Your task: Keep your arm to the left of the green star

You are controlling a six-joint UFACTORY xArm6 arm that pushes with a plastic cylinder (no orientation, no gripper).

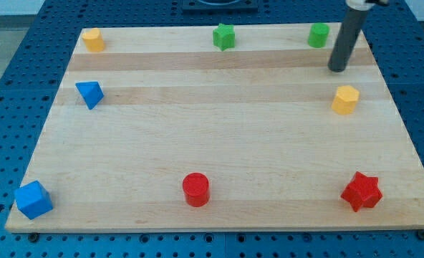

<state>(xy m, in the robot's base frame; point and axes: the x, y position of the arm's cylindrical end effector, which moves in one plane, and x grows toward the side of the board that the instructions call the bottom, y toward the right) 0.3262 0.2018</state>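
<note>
The green star (pixel 224 36) sits near the view's top edge of the wooden board (pixel 219 143), about at the middle. My tip (pixel 337 69) is at the view's upper right, well to the right of the green star. It stands just below and right of a green cylinder (pixel 318 34) and above a yellow hexagonal block (pixel 345 99), touching neither.
A yellow block (pixel 93 39) sits at the top left corner. A blue triangular block (pixel 89 94) lies at the left, a blue cube (pixel 34 200) at the bottom left. A red cylinder (pixel 195 190) is at the bottom middle, a red star (pixel 360 191) at the bottom right.
</note>
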